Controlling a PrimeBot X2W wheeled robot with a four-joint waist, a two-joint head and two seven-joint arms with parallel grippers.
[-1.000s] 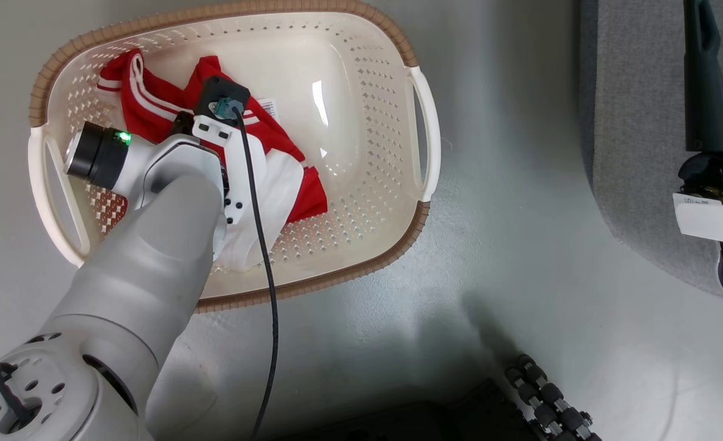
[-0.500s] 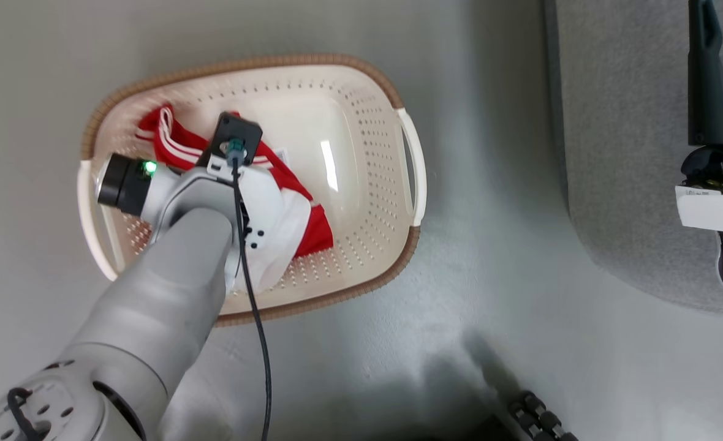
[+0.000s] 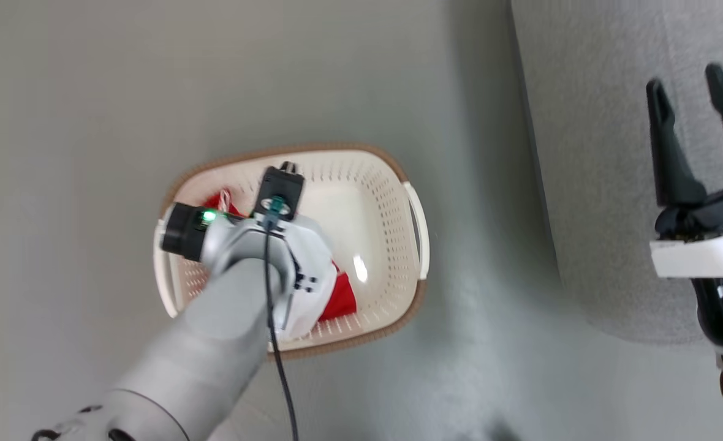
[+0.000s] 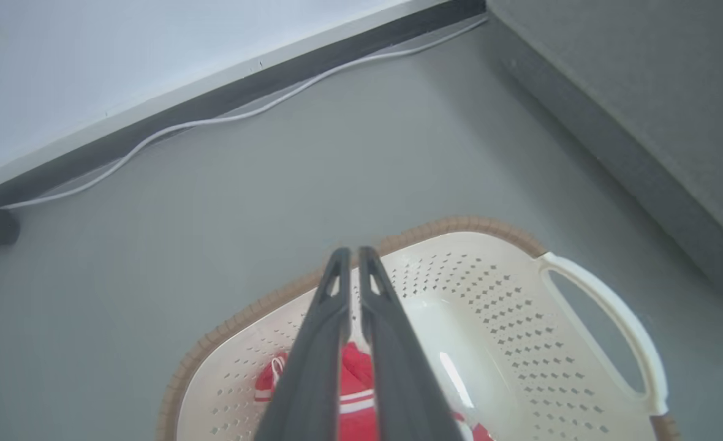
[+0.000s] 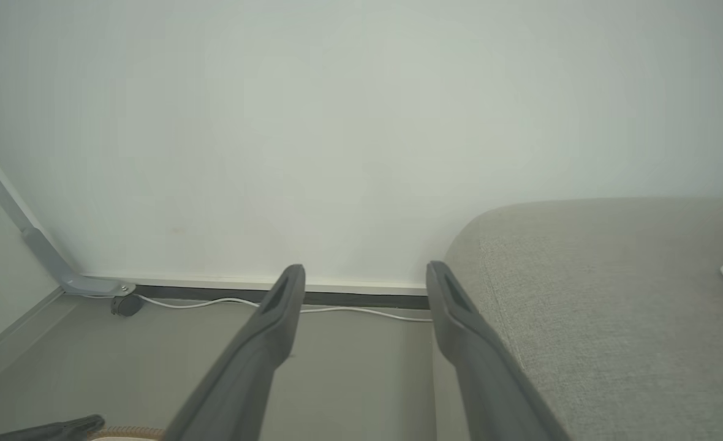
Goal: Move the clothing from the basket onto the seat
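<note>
**A:** What is the left gripper [image 4: 353, 251] doing?

**B:** Its fingers are pressing almost together, holding nothing, above the basket's left end. The clothing, red with white trim, is bunching inside the basket [image 3: 374, 184] beneath it.

**A:** And the right gripper [image 3: 685, 78]?

**B:** It is hanging spread and empty over the seat's edge. The seat [image 3: 594, 153] is standing apart from the basket, with bare floor [image 3: 153, 92] between them.

**A:** What is worrying you?

**B:** If a later pinch is thin, the fabric might slip out mid-carry and land on the floor. A trailing end catching on the basket's edge could also drag the light basket along.
</note>
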